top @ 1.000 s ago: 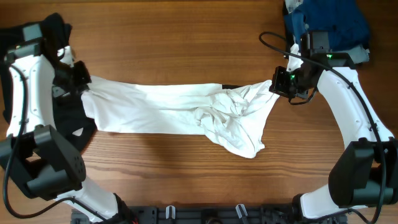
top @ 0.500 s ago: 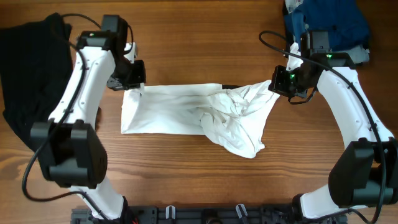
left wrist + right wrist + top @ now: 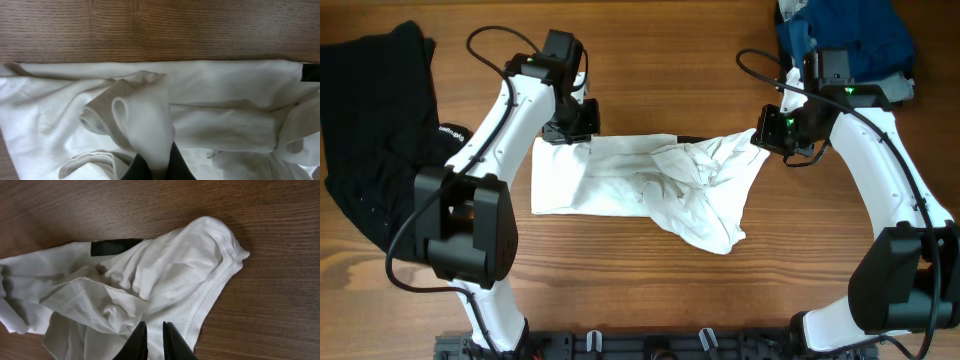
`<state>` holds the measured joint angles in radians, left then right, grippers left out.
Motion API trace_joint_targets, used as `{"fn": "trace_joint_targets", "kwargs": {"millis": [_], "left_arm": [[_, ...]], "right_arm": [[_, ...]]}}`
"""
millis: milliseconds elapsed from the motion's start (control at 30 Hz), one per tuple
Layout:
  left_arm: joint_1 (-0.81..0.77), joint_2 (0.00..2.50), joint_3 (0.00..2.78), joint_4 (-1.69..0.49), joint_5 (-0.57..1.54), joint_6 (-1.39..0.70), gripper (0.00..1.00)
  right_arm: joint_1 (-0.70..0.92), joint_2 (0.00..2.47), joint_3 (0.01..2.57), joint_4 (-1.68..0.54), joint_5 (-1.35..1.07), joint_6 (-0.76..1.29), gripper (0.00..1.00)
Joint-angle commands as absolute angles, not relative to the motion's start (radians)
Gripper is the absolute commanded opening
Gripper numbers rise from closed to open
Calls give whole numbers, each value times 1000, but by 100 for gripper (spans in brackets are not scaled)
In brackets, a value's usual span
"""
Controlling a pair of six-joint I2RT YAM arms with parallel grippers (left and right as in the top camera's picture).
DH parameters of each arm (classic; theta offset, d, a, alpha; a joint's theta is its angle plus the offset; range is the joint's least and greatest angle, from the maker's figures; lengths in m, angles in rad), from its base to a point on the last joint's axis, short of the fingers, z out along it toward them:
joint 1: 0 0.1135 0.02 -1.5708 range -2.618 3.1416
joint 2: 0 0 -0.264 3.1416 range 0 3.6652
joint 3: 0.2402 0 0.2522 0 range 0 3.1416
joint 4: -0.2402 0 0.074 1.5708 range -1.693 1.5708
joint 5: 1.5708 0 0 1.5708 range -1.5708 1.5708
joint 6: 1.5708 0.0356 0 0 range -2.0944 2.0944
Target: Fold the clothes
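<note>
The clothes [image 3: 620,180], a wrinkled white T-shirt, lie across the middle of the wooden table, bunched at the right half. My left gripper [image 3: 572,135] is at the shirt's upper left corner. In the left wrist view it [image 3: 155,167] is shut on a raised fold of the white fabric [image 3: 145,115]. My right gripper [image 3: 767,135] sits at the shirt's right end. In the right wrist view its jaws [image 3: 155,330] stand a narrow gap apart over the hemmed fabric [image 3: 165,275], pinching nothing that I can see. A black print patch [image 3: 115,246] shows at the far edge.
A black garment [image 3: 375,130] lies spread at the table's left side. Dark blue folded garments [image 3: 850,35] sit at the back right corner, just behind the right arm. A black rail [image 3: 650,345] runs along the front edge.
My left gripper has carried the shirt's left end rightward, shortening the shirt and uncovering the black garment. The right arm stayed put and its jaws parted slightly.
</note>
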<state>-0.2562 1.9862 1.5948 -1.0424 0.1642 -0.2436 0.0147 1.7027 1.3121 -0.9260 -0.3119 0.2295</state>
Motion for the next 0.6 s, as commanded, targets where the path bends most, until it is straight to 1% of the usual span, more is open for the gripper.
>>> {"fn": "trace_joint_targets", "kwargs": {"millis": [0,33,67,100,133,167,200,433,467,567], "left_arm": [[-291,1996,1608,-1036,194,-278,14],[-300,1996,1608,-1036,194,-278,35],[-309,1996,1608,-1036,198,-278,45],[-319,1996,1608,-1036,210,-278,59],[-327,1996,1608,-1036,221,-278,82],[-334,1996,1608,-1040,218,-276,96],[-338,1996,1608,-1047,208,-269,100],[-297,1996,1608,-1208,17,-265,99],[-289,1996,1608,-1221,4,-250,98],[-263,1996,1587,-1216,6,-155,89]], "right_arm": [[20,1712,1327,-923,-326,212,13],[20,1712,1327,-923,-326,212,13],[20,1712,1327,-922,-323,212,13],[20,1712,1327,-921,-322,212,13],[20,1712,1327,-921,-322,212,15],[20,1712,1327,-921,-322,212,16],[20,1712,1327,-922,-322,212,16],[20,1712,1327,-930,-303,210,17],[20,1712,1327,-928,-303,210,18],[20,1712,1327,-928,-303,210,18]]}}
